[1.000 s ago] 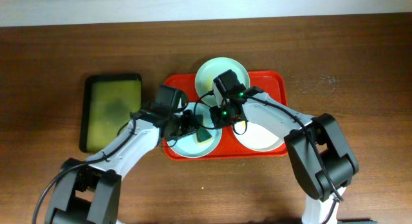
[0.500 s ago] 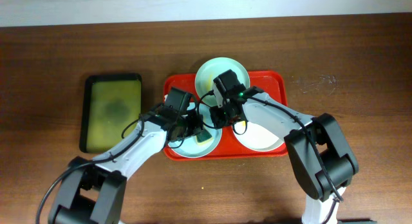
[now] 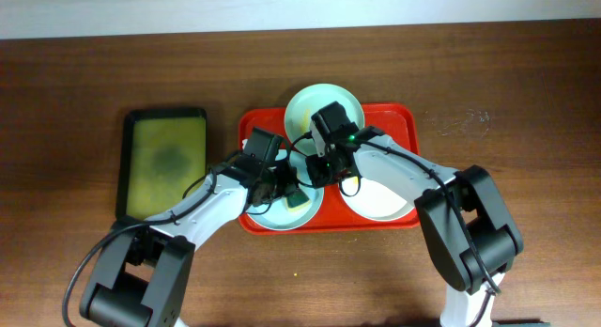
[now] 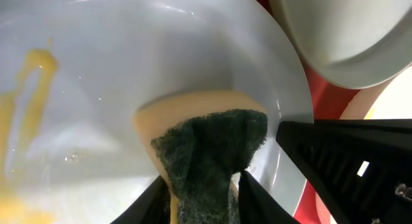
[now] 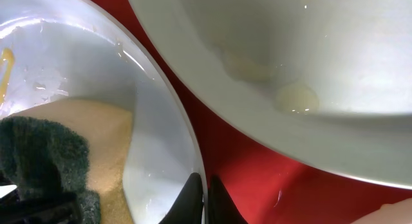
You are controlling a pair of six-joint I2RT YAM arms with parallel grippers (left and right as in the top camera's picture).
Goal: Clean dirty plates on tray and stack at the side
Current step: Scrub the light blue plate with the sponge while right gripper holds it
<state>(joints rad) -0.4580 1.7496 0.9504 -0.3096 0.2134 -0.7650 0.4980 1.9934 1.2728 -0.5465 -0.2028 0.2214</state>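
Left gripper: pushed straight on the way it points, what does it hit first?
The left gripper meets the blue-white plate through its held sponge, which seems to touch it; depth is unclear.

A black-rimmed olive-green tray (image 3: 166, 163) lies on the dark brown wooden desk (image 3: 526, 73), left of centre in the overhead view. A sponge (image 4: 212, 143), tan foam with a dark green scouring layer, sits at the lower middle of the left wrist view.

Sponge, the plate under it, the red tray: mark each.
sponge (image 4: 212, 143), left wrist view, dark green scouring face.
plate (image 4: 161, 50), left wrist view, bare inner surface.
red tray (image 3: 404, 116), overhead view, bare far right corner.
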